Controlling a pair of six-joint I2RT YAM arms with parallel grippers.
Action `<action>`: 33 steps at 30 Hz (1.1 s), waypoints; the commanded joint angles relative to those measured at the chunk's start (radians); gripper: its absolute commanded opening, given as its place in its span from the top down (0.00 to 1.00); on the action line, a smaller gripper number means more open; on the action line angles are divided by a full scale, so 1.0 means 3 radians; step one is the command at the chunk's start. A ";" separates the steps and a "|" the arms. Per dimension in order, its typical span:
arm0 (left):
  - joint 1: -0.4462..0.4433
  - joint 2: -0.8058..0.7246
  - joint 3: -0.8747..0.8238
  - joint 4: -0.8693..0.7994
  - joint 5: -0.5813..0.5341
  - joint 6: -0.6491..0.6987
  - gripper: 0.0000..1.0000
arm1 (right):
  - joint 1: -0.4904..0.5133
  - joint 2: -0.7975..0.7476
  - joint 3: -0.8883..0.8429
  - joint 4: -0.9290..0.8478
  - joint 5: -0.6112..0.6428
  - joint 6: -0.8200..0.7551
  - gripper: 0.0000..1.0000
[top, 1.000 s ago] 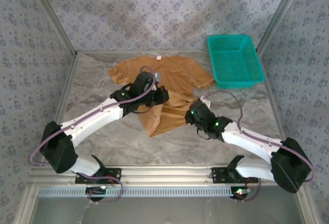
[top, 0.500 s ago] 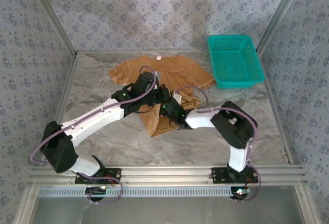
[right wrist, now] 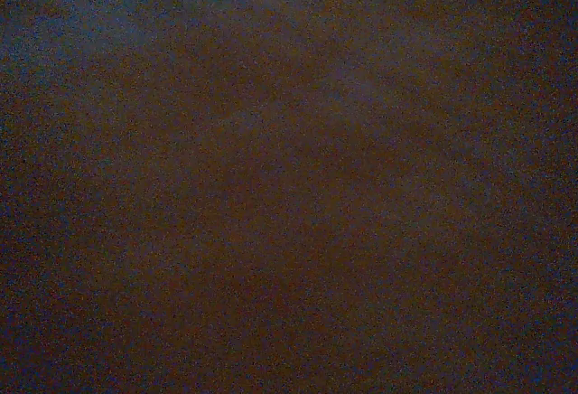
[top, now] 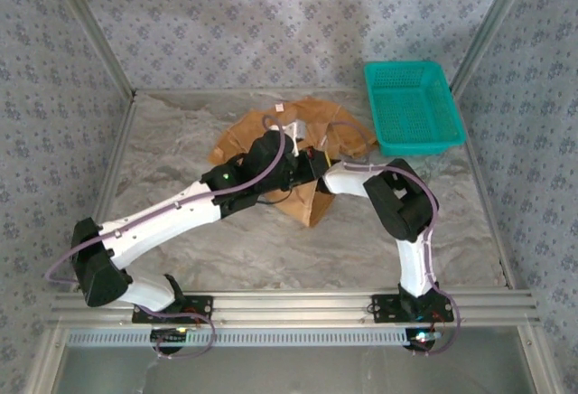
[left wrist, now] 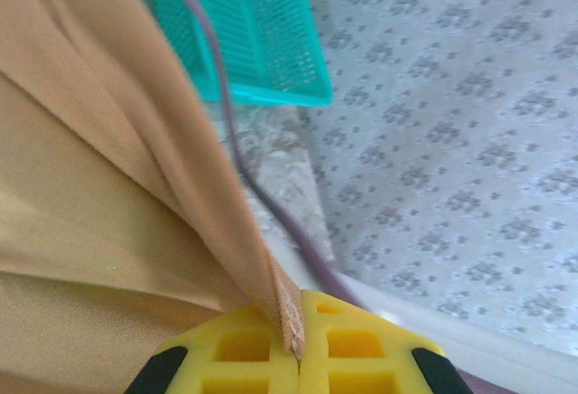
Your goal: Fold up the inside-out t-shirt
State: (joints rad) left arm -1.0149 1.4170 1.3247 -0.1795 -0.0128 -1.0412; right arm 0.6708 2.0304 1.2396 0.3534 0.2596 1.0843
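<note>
Toward the back of the marbled tabletop [top: 172, 150], just left of the teal basket [top: 412, 109], the tan inside-out t-shirt [top: 244, 136] lies bunched, with one flap reaching toward the near edge. The left pincer [left wrist: 298, 344] is pinching a hemmed edge of the cloth between its yellow pads [left wrist: 239, 358]. The right pincer [top: 310, 164] sits against the shirt beside it. Its wrist view is dark brown, so I cannot tell how its jaws stand.

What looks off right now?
The t-shirt is bunched in a heap rather than flat, one hem pinched in the shut left tool. The right wrist picture is dark brown, so that camera is probably pressed into the cloth.
</note>
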 commanded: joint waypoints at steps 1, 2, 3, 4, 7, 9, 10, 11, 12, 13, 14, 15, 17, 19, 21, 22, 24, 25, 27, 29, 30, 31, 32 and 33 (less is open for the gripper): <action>-0.0043 -0.0050 0.0227 0.0133 0.0043 0.0004 1.00 | 0.0011 0.0286 0.0307 -0.0471 -0.0016 0.0095 0.13; -0.0048 -0.0073 0.0244 0.0133 0.0043 0.0013 1.00 | 0.0006 0.0383 0.0435 -0.0642 -0.0059 0.0187 0.12; -0.0048 -0.0100 0.0261 0.0124 0.0043 0.0028 1.00 | -0.0001 0.0486 0.0608 -0.0855 -0.0090 0.0279 0.12; -0.0048 -0.0122 0.0275 0.0106 0.0036 0.0043 1.00 | 0.0006 0.0565 0.0748 -0.1093 -0.0088 0.0341 0.12; -0.0048 -0.0204 0.0289 0.0029 -0.0041 0.0112 1.00 | 0.0039 0.0785 0.1125 -0.1763 0.0021 0.0591 0.12; -0.0024 -0.0273 0.0263 -0.0049 -0.0116 0.0154 1.00 | 0.0057 0.0901 0.1308 -0.2010 0.0004 0.0624 0.13; -0.0004 -0.0298 0.0233 -0.0056 -0.0128 0.0155 1.00 | 0.0060 0.0954 0.1411 -0.2142 0.0004 0.0628 0.13; 0.0029 -0.0329 0.0188 -0.0052 -0.0124 0.0139 1.00 | 0.0067 0.1032 0.1537 -0.2305 -0.0025 0.0630 0.13; 0.0064 -0.0353 0.0144 -0.0043 -0.0110 0.0125 1.00 | 0.0055 0.1102 0.1639 -0.2429 -0.0063 0.0642 0.14; 0.0097 -0.0371 0.0108 -0.0051 -0.0099 0.0108 1.00 | 0.0050 0.1141 0.1673 -0.2478 -0.0128 0.0645 0.17; 0.0141 -0.0398 0.0060 -0.0049 -0.0082 0.0085 1.00 | 0.0040 0.1164 0.1669 -0.2491 -0.0159 0.0654 0.22; 0.0182 -0.0420 0.0025 -0.0050 -0.0065 0.0076 1.00 | 0.0030 0.1156 0.1628 -0.2477 -0.0170 0.0655 0.32; 0.0276 -0.0468 -0.0045 -0.0088 -0.0034 0.0070 1.00 | 0.0027 0.1120 0.1556 -0.2472 -0.0181 0.0620 0.47; 0.0375 -0.0506 -0.0100 -0.0127 -0.0015 0.0076 1.00 | 0.0012 0.1057 0.1459 -0.2462 -0.0216 0.0555 0.77; 0.0512 -0.0548 -0.0169 -0.0164 0.0025 0.0081 1.00 | -0.0024 0.0918 0.1307 -0.2364 -0.0220 0.0432 0.97; 0.0578 -0.0563 -0.0208 -0.0182 0.0046 0.0081 1.00 | -0.0041 0.0848 0.1257 -0.2319 -0.0245 0.0348 1.00; 0.0745 -0.0590 -0.0294 -0.0204 0.0075 0.0095 1.00 | -0.0097 0.0668 0.1169 -0.2268 -0.0357 0.0118 1.00; 0.0850 -0.0592 -0.0338 -0.0217 0.0118 0.0101 1.00 | -0.0128 0.0577 0.1123 -0.2239 -0.0411 0.0016 1.00; 0.1077 -0.0583 -0.0423 -0.0232 0.0196 0.0110 1.00 | -0.0169 0.0318 0.0990 -0.2173 -0.0573 -0.0229 1.00; 0.1260 -0.0555 -0.0496 -0.0223 0.0249 0.0152 1.00 | -0.0186 0.0036 0.0852 -0.2152 -0.0680 -0.0441 1.00; 0.1360 -0.0523 -0.0513 -0.0234 0.0268 0.0178 1.00 | -0.0186 -0.0109 0.0795 -0.2194 -0.0723 -0.0538 1.00; 0.1437 -0.0502 -0.0528 -0.0235 0.0295 0.0202 1.00 | -0.0188 -0.0221 0.0749 -0.2220 -0.0779 -0.0624 1.00; 0.1519 -0.0469 -0.0534 -0.0235 0.0324 0.0230 1.00 | -0.0195 -0.0344 0.0705 -0.2272 -0.0854 -0.0731 1.00; 0.1595 -0.0442 -0.0542 -0.0229 0.0329 0.0264 1.00 | -0.0196 -0.0462 0.0646 -0.2335 -0.0898 -0.0824 1.00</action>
State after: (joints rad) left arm -0.5861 1.2705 1.1675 -0.2455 0.0452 -1.0042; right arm 0.6094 2.0357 1.4570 -0.2970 0.0658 0.9794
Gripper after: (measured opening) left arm 0.042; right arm 0.047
